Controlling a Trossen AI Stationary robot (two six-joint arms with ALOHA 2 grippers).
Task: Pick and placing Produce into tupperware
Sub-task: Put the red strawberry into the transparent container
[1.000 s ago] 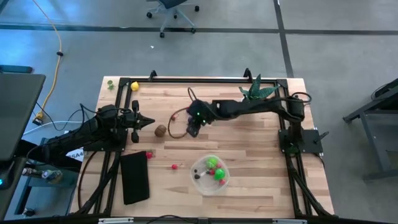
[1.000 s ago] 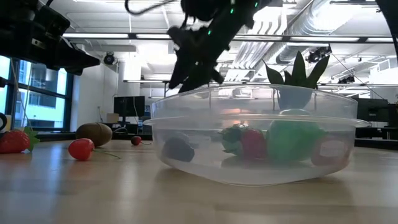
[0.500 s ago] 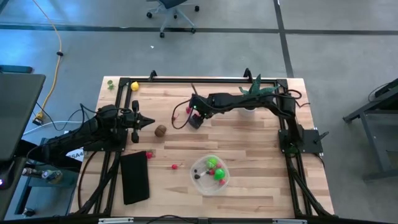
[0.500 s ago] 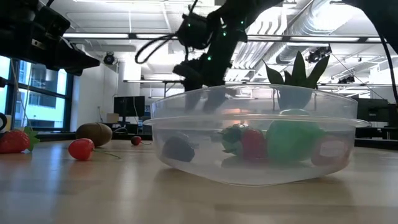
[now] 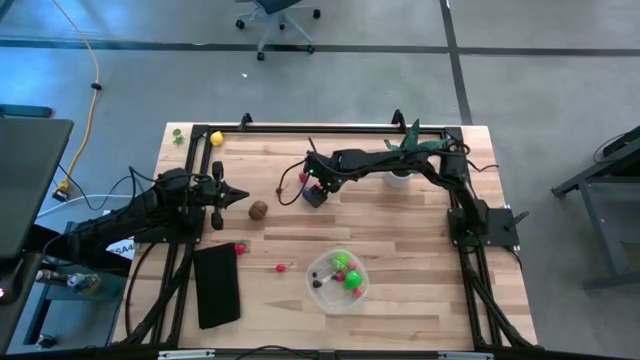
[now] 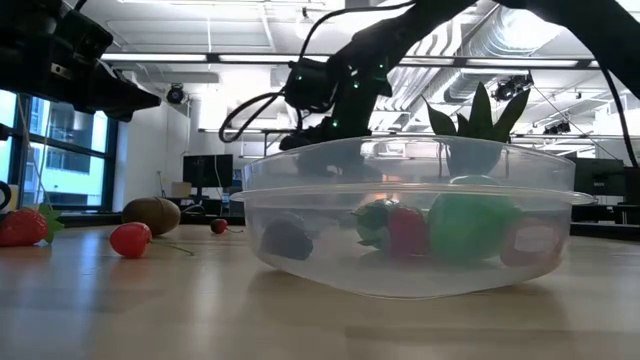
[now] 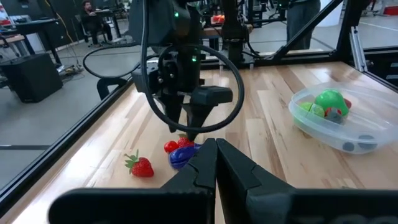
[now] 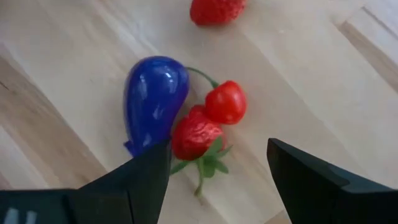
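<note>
- The right pincer (image 5: 312, 192) hangs low over the far-middle part of the desk (image 5: 400, 240), fingers spread wide and holding nothing; the posture suits a descent onto a piece below.
- Directly beneath it, in the right wrist view, lies a tight cluster: a blue-purple eggplant-like piece (image 8: 153, 99), a wrinkled strawberry (image 8: 195, 138) touching it, and a smooth red cherry-like piece (image 8: 226, 103) touching the strawberry. A second strawberry (image 8: 214, 9) lies apart from the cluster.
- The wrinkled strawberry sits between the two dark fingertips, nearer one of them; the crowding probably makes a clean single pick awkward.
- The tupperware (image 5: 338, 281) stands well apart, towards the near edge, already containing green, red and dark pieces.
- Still loose on the desk: a brown kiwi-like piece (image 5: 259, 210), small red pieces (image 5: 239, 249) near the black rectangle (image 5: 217, 285), and a yellow piece (image 5: 216, 139) at the far-left corner.
- The left pincer (image 5: 232, 198) waits at the left, closed and empty.
</note>
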